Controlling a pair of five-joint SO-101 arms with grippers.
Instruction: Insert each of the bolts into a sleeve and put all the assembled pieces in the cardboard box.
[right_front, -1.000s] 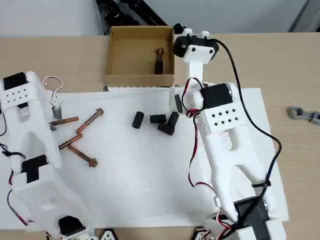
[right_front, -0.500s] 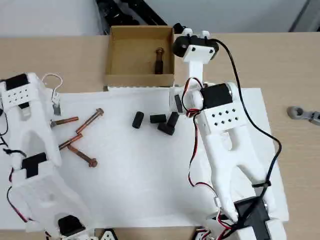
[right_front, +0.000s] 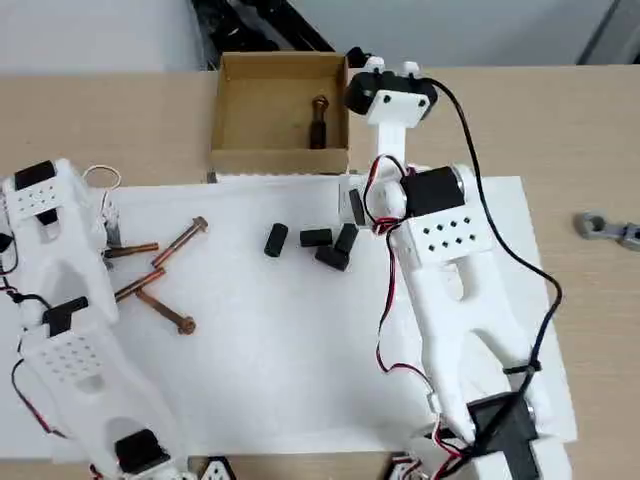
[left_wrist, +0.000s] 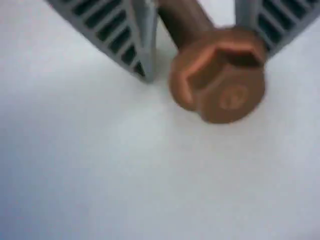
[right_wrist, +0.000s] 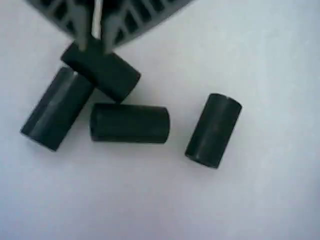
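Observation:
Several copper bolts lie at the left of the white mat: one (right_front: 130, 249) by my left gripper (right_front: 110, 235), others (right_front: 180, 241) (right_front: 165, 311) beside it. In the left wrist view the bolt's hex head (left_wrist: 217, 82) points at the camera, its shaft running between the grey fingers (left_wrist: 130, 40) of the left gripper (left_wrist: 197, 50), one finger touching it, the other a little apart. Several black sleeves (right_front: 316, 237) lie mid-mat. My right gripper (right_front: 355, 207) (right_wrist: 95, 37) hangs slightly open just beside one sleeve (right_wrist: 102, 75), holding nothing.
The cardboard box (right_front: 215, 110) stands at the back edge of the mat (right_front: 300, 360), and a bolt in its sleeve (right_front: 319, 120) lies inside. A metal tool (right_front: 600, 227) rests on the bare table at the far right.
My left arm has shifted toward the front of the table, and the bolt at its gripper has slid slightly with it. The right arm has stayed still.

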